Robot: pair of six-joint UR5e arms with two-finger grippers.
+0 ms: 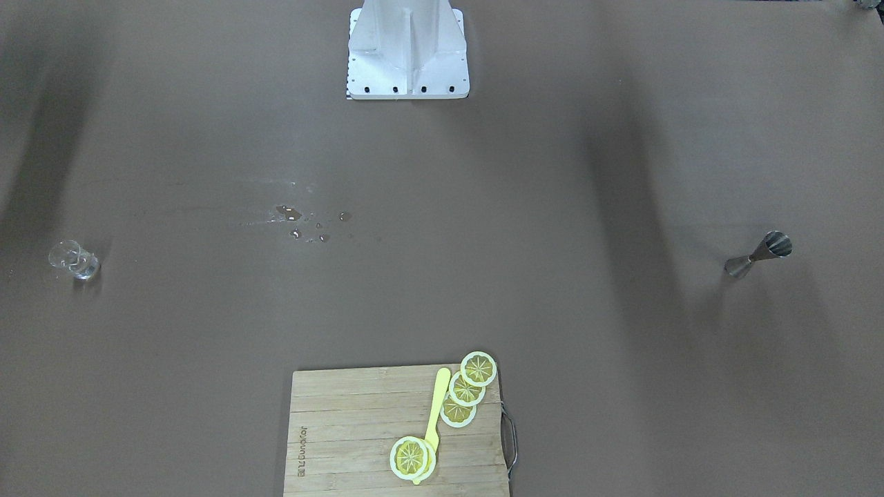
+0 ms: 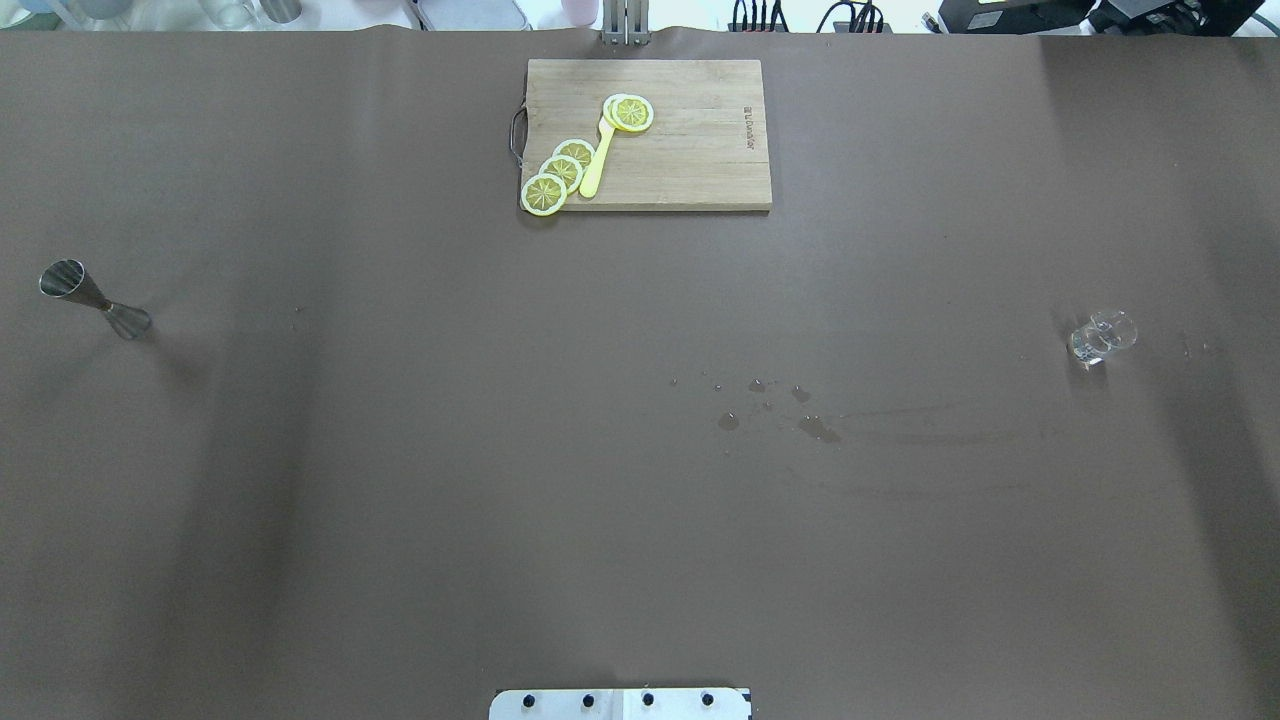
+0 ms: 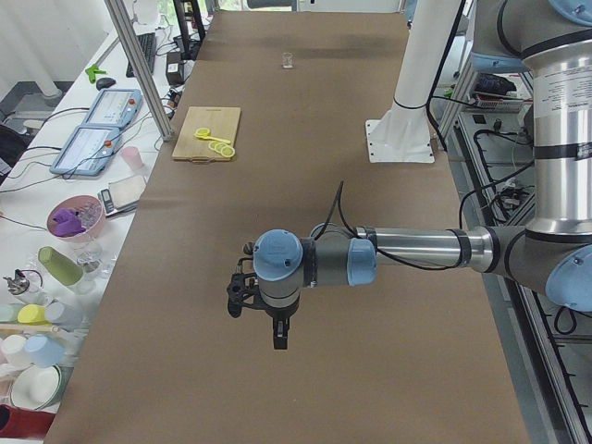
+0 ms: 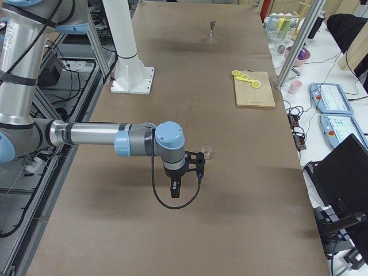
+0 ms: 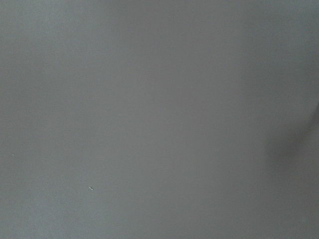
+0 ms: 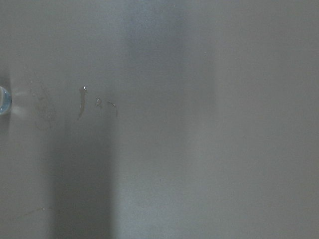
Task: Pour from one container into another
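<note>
A shiny metal jigger [image 2: 94, 298], a clear glass [image 2: 1101, 338], a wooden board [image 2: 690, 150], matt brown table cover [image 2: 400, 500].

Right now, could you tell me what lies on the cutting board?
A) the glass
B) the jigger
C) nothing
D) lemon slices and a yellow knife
D: lemon slices and a yellow knife lie on the board; the jigger and the glass sit far off toward the table's ends.

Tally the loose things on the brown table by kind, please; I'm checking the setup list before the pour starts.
Metal jigger: 1
Clear glass: 1
Wooden cutting board: 1
Lemon slices: 5; the one at the utensil's end overlaps another
Yellow utensil: 1
Total: 9
</note>
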